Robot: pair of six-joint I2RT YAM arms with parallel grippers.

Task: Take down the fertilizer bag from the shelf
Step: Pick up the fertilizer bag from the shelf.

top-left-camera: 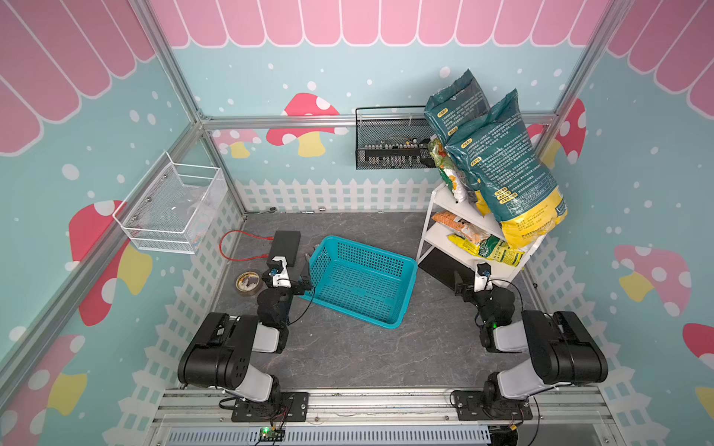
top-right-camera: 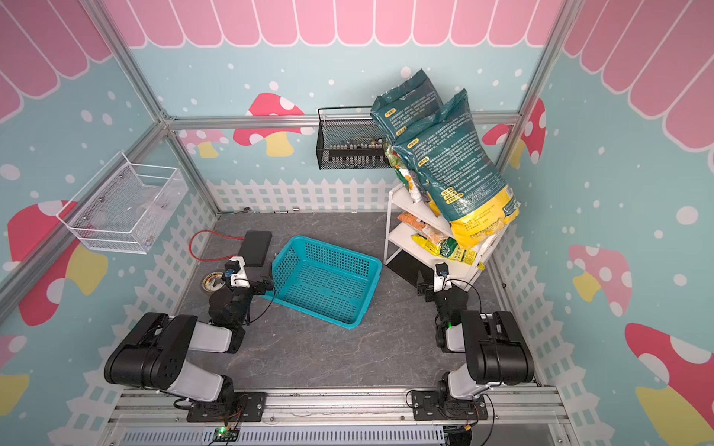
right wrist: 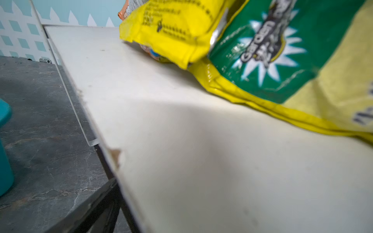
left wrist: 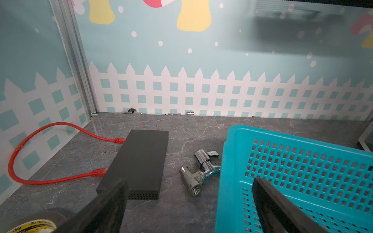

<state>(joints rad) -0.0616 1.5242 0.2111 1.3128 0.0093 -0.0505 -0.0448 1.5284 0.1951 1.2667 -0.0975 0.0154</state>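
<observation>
The white shelf [top-left-camera: 444, 197] [top-right-camera: 400, 197] stands at the back right. Two tall dark green and yellow fertilizer bags [top-left-camera: 506, 170] [top-right-camera: 456, 166] lean on its top board. Smaller bags lie on the lower boards: an orange one [top-left-camera: 456, 224] and a yellow and green one [top-left-camera: 490, 249] [right wrist: 282, 60] beside a yellow bag [right wrist: 171, 30]. My right gripper [top-left-camera: 465, 287] [top-right-camera: 425, 285] is open at the front edge of a lower board [right wrist: 181, 141], short of the bags; that board hides one finger. My left gripper [top-left-camera: 305, 280] [left wrist: 189, 209] is open at the teal basket's left wall, holding nothing.
A teal basket [top-left-camera: 363, 282] [left wrist: 302, 171] sits mid-floor. Left of it are a black box [top-left-camera: 286, 245] with a red cable [top-left-camera: 232, 247], a tape roll [top-left-camera: 247, 282] and a metal valve [left wrist: 199, 171]. A black wire basket [top-left-camera: 390, 143] and a white mesh basket [top-left-camera: 170, 208] hang on the walls.
</observation>
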